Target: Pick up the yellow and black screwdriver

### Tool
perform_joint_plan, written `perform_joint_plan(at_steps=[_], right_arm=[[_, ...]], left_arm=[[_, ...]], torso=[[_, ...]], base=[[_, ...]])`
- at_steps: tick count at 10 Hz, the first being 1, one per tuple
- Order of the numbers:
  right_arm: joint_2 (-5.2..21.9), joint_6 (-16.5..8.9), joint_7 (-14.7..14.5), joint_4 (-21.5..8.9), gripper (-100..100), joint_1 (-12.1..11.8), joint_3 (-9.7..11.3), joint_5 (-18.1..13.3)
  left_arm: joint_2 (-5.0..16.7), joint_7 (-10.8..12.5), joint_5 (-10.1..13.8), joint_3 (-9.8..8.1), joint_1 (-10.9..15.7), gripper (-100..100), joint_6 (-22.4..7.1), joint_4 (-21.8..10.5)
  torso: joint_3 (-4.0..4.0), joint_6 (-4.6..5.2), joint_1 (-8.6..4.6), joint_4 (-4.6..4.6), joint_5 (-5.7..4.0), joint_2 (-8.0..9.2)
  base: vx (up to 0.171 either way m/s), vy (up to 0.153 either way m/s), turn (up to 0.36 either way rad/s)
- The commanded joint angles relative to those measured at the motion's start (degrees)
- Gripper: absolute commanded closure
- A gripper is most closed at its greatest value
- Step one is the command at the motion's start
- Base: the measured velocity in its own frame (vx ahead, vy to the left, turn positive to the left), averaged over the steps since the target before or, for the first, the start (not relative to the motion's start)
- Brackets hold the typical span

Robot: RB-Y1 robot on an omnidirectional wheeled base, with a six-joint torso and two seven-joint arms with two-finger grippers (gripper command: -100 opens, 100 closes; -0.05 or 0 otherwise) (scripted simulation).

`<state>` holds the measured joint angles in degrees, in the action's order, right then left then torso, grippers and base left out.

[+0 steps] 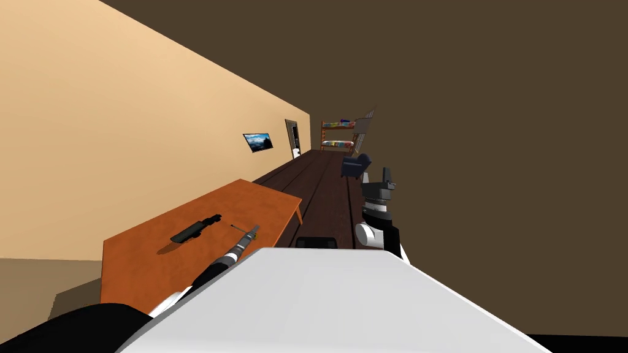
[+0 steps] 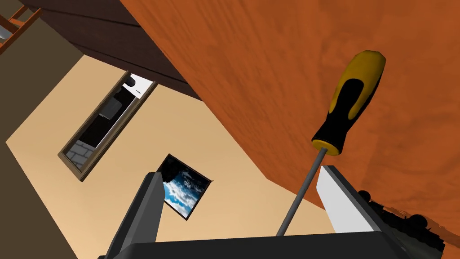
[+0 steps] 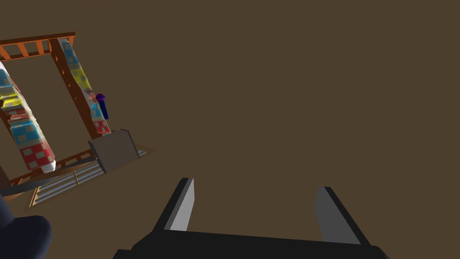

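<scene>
Your left gripper (image 2: 240, 171) stands apart astride the shaft of the screwdriver (image 2: 346, 108) on the tabletop (image 2: 269, 67). Its long axis runs along the fingers, handle pointing away. Your right gripper (image 3: 254, 184), off the tabletop, is apart too.

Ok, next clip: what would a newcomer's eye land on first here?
The yellow and black screwdriver stands out first. It lies on the orange-brown table with its grey shaft running between the open fingers of the left gripper. Beside it on the table lies a long black tool. Off to the side the right gripper is held up, open, pointing towards a bunk bed with bright patchwork bedding at the room's far end.
</scene>
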<state>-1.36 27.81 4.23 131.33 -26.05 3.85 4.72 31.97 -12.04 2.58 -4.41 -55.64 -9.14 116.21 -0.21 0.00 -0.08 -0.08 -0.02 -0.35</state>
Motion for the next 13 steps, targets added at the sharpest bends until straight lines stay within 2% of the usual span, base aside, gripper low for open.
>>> perform_joint_plan(at_steps=[1, 3, 4, 5, 6, 12, 13], right_arm=[[0.0, 0.0, 0.0, 0.0, 0, 0.0, 0.0, 0.0], [0.0, 0.0, 0.0, 0.0, 0, 0.0, 0.0, 0.0], [0.0, 0.0, 0.0, 0.0, 0, 0.0, 0.0, 0.0], [0.0, 0.0, 0.0, 0.0, 0, 0.0, 0.0, 0.0], [0.0, 0.0, 0.0, 0.0, 0, 0.0, 0.0, 0.0], [0.0, 0.0, 0.0, 0.0, 0, 0.0, 0.0, 0.0], [0.0, 0.0, 0.0, 0.0, 0, 0.0, 0.0, 0.0]], left_arm=[[2.8, -0.3, 1.0, -0.43, -2.3, -100, -2.6, -0.6], [5.6, -0.9, 1.9, -0.54, -4.5, -100, -5.5, -2.1], [5.6, -0.9, 1.9, -0.54, -4.5, -100, -5.5, -2.1], [8.2, -1.4, 2.7, -0.64, -6.6, -100, -8.1, -3.4], [8.2, -1.4, 2.7, -0.64, -6.6, -100, -8.1, -3.4], [14.7, -2.8, 4.6, -0.90, -11.8, -100, -14.7, -6.4], [15.2, -2.9, 4.8, -0.92, -12.2, -100, -15.2, -6.6]], torso=[[0.00, 0.00, 0.00, 0.00, 0.00, 0.00], [-0.05, -0.01, -0.04, -0.02, -0.02, -0.08], [-0.05, 0.00, -0.06, -0.02, -0.02, -0.09], [0.01, -0.02, -0.03, 0.00, -0.01, 0.04], [-0.01, 0.00, -0.05, -0.01, -0.02, -0.03], [0.03, -0.01, -0.07, 0.01, -0.03, 0.07], [0.02, -0.02, -0.07, 0.01, -0.02, 0.05]], base=[[0.107, -0.028, -0.126], [0.127, -0.017, -0.112], [0.078, -0.006, -0.033], [0.117, -0.016, -0.140], [0.099, -0.006, -0.060], [0.087, -0.008, -0.078], [0.087, -0.005, -0.069]])
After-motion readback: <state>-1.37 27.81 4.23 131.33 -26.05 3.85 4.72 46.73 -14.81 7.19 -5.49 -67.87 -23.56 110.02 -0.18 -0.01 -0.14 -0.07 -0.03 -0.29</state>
